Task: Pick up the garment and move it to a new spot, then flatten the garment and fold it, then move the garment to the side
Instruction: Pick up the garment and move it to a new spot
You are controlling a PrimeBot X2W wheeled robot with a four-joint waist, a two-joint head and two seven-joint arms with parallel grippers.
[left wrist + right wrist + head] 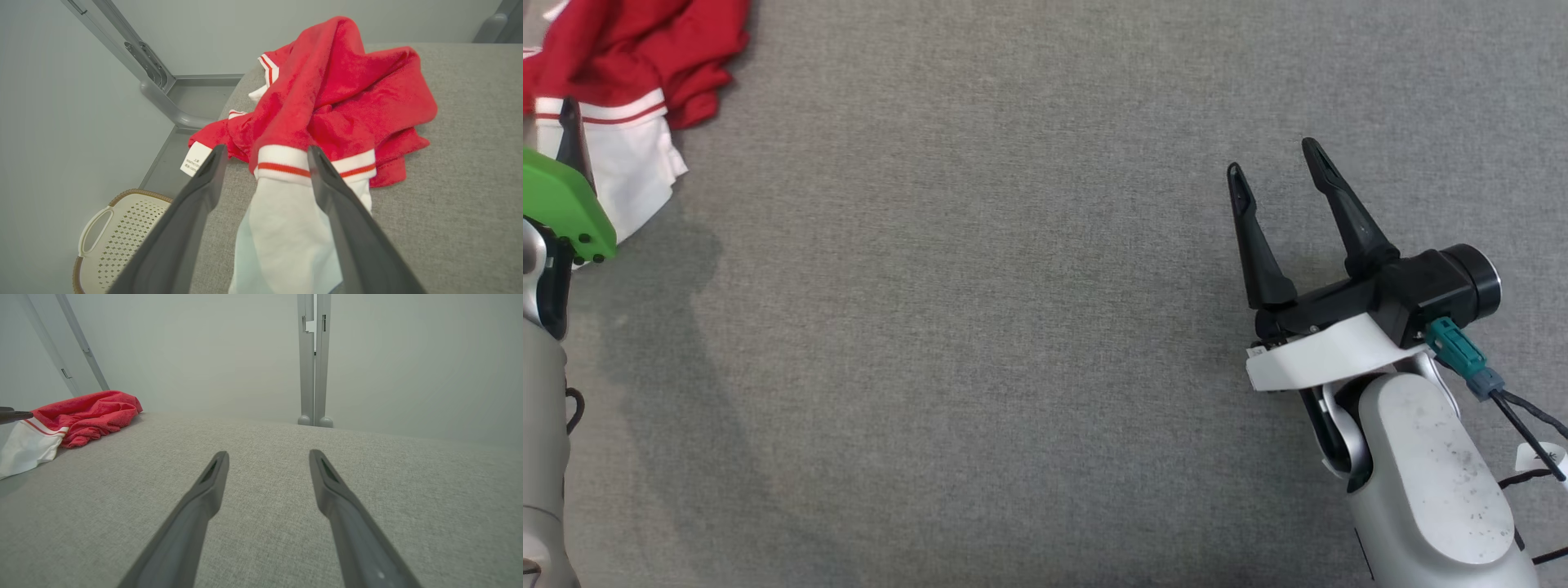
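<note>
The grey fabric worktop (1013, 327) spreads across the head view, bare over its middle and right side.

The garment (645, 57) lies crumpled at the worktop's far left corner. It is a red heap with a white part trailing from it toward the near edge, and a white band with a thin red stripe (282, 165) marks where the red meets the white. In the right wrist view the garment (81, 412) sits far off to the left, by the worktop's far edge.

The right gripper (1274, 159) hangs over the right part of the worktop, well apart from the garment. Its two dark fingers are spread wide with only grey cloth between them, and they grasp nothing.

The left gripper (266, 150) is at the left edge, right at the garment, under a green wrist cover (564, 204). Its jaws are released and stand wide. In the left wrist view the white part and the striped band run up between the two fingers, and the red heap lies just beyond the tips. One finger (339, 204) crosses in front of the band's right side. I cannot tell whether either finger touches the cloth, and nothing is pinched.

A cream perforated basket (118, 237) stands on the floor below the worktop's left corner.

A small white label (195, 163) juts from the garment's red hem at that edge, just beside the other fingertip.
</note>
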